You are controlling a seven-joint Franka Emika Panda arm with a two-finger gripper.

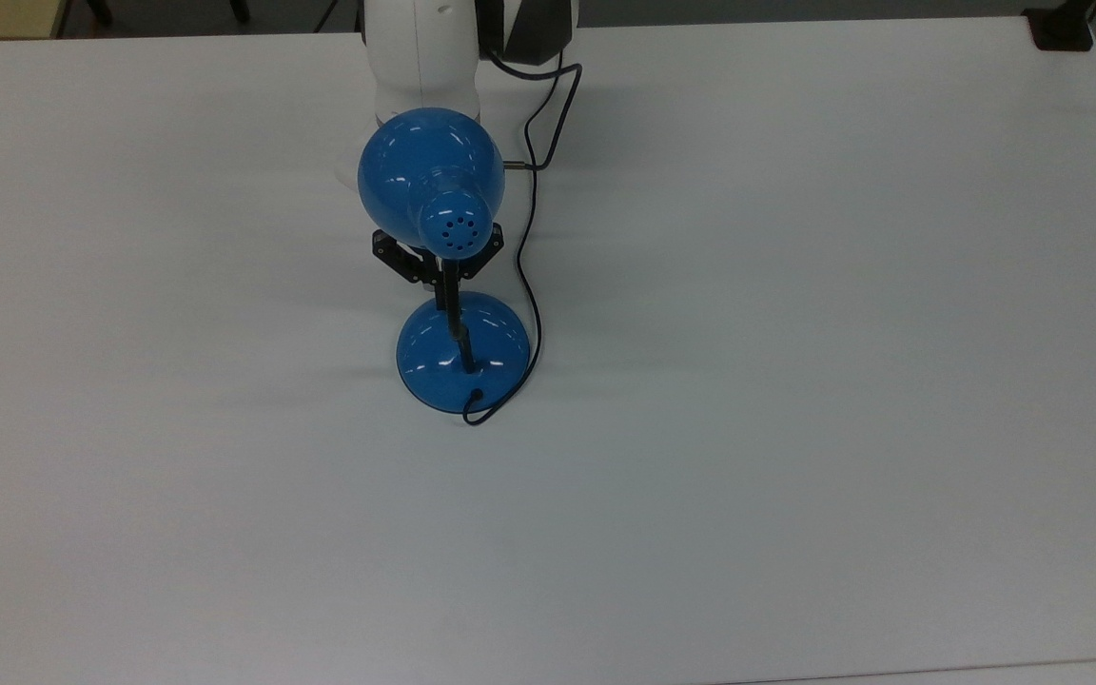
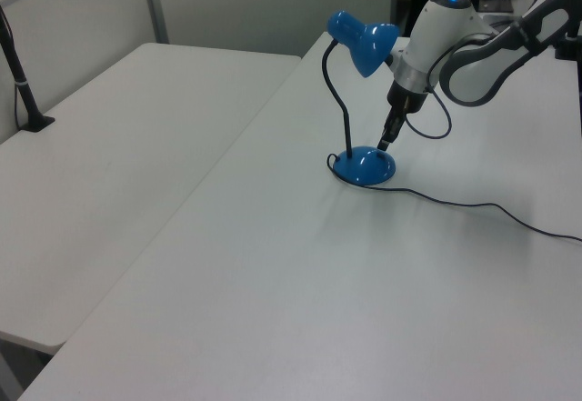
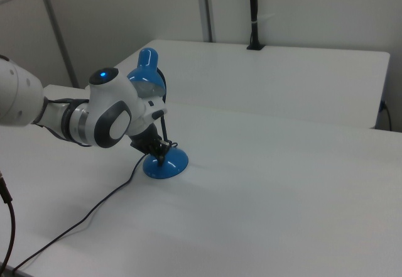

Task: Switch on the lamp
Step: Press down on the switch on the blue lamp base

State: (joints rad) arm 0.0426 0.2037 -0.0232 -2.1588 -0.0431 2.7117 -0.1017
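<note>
Lamp [image 1: 432,181], one only, stands a little left of centre in the top view on a smooth white table [image 1: 795,381], glossy blue with round domed base, thin black neck and vented dome shade. One black cord [image 1: 527,247] trails toward the frame's upper edge. Behind it, one gripper [image 2: 386,145] points down at the base's far edge, apparently touching; whether its fingers are parted I cannot tell.

The arm [image 2: 473,46] reached down at a slant, wrist bent, and the gripper [image 2: 388,139] pointed steeply downward, its dark fingers [image 3: 161,156] drawn close together at the tip.
</note>
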